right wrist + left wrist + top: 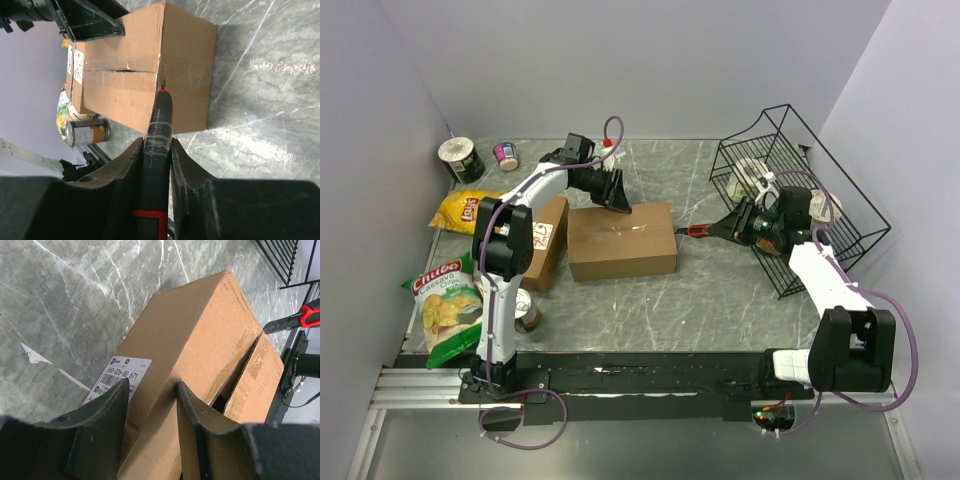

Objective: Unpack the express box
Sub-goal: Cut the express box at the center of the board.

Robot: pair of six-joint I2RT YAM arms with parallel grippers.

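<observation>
The brown express box (620,242) lies mid-table; its top seam gapes dark in the left wrist view (227,390). My left gripper (619,203) is open at the box's far top edge, its fingers (102,420) straddling the cardboard (200,325) beside a white barcode label (117,376). My right gripper (735,226) is shut on a black-and-red box cutter (698,231). The cutter (161,115) points at the box's right end (185,65), its tip at the upper edge; whether it touches is unclear. The cutter also shows in the left wrist view (300,317).
A smaller labelled box (545,242) stands left of the express box. A can (528,312), a green chips bag (448,305) and a yellow chips bag (465,208) lie at the left. Two cups (462,158) stand back left. A black wire basket (800,200) is at the right.
</observation>
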